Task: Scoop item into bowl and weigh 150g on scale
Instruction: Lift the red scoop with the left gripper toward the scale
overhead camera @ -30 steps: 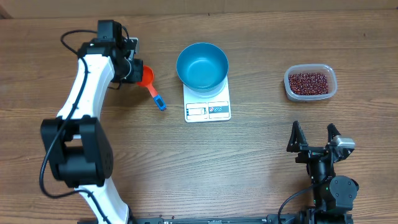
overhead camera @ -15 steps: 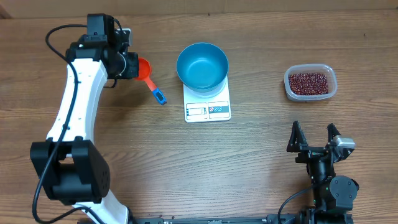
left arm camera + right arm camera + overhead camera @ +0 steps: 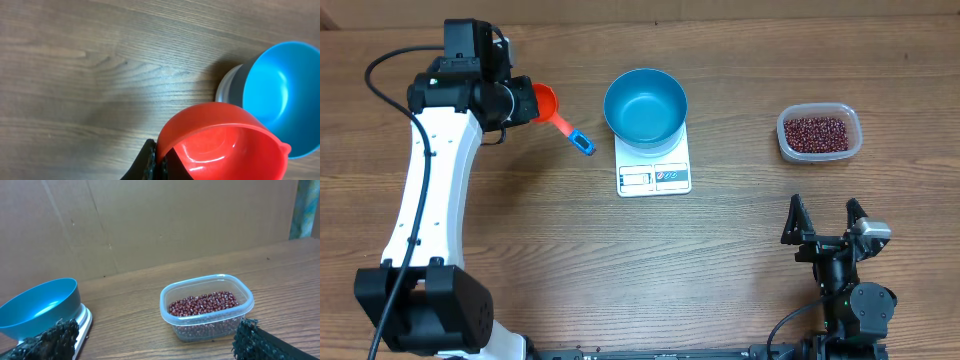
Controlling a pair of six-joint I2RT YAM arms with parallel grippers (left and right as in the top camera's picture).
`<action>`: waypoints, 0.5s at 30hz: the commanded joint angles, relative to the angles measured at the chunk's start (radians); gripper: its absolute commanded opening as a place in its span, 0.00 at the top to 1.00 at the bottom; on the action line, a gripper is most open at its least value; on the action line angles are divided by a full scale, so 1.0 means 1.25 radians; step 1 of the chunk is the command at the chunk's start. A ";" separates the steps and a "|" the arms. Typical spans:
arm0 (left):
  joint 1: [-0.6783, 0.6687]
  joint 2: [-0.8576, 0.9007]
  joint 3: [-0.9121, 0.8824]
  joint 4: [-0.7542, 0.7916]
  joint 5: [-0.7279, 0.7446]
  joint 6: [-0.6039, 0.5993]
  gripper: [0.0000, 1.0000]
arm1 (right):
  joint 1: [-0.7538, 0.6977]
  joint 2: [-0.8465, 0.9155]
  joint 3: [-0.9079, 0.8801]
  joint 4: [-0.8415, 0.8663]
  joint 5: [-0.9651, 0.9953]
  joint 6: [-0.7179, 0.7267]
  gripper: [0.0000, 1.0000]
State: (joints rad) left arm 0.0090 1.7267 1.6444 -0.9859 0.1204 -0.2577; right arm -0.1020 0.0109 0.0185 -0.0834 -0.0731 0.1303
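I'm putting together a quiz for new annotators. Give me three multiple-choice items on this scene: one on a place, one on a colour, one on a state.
1. Where are the beans?
A. in the bowl
B. in the clear tub
C. spilled on the scale

2. What colour is the cup of the scoop?
A. red-orange
B. green
C. white

3. How is the right gripper?
A. shut on the scoop
B. shut on the bowl's rim
C. open, holding nothing

Answers:
1 B: the overhead and right wrist views show the beans in the tub, and the bowl's inside is bare.
2 A: the cup is red-orange in the overhead and left wrist views, and only the handle tip is blue.
3 C: its fingers stand apart over bare table, and it is the left gripper that grips the scoop.
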 commanded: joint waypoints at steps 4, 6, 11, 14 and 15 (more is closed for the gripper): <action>0.003 -0.060 0.006 -0.057 0.009 -0.234 0.96 | 0.006 -0.006 -0.008 0.002 0.007 0.003 0.00; 0.003 -0.068 0.006 -0.078 0.009 -0.279 0.96 | 0.006 -0.006 -0.008 0.002 0.007 0.003 0.00; 0.001 -0.081 0.006 -0.132 0.009 -0.351 0.96 | 0.006 -0.006 -0.008 0.002 0.007 0.003 0.00; 0.001 -0.082 0.006 -0.143 0.002 -0.351 0.96 | 0.006 -0.006 -0.008 0.002 0.007 0.003 0.00; 0.001 -0.082 0.006 -0.147 0.001 -0.351 0.96 | 0.006 -0.006 -0.008 0.002 0.007 0.003 0.00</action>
State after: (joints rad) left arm 0.0090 1.6482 1.6444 -1.1603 0.1204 -0.6487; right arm -0.1020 0.0109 0.0185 -0.0834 -0.0734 0.1303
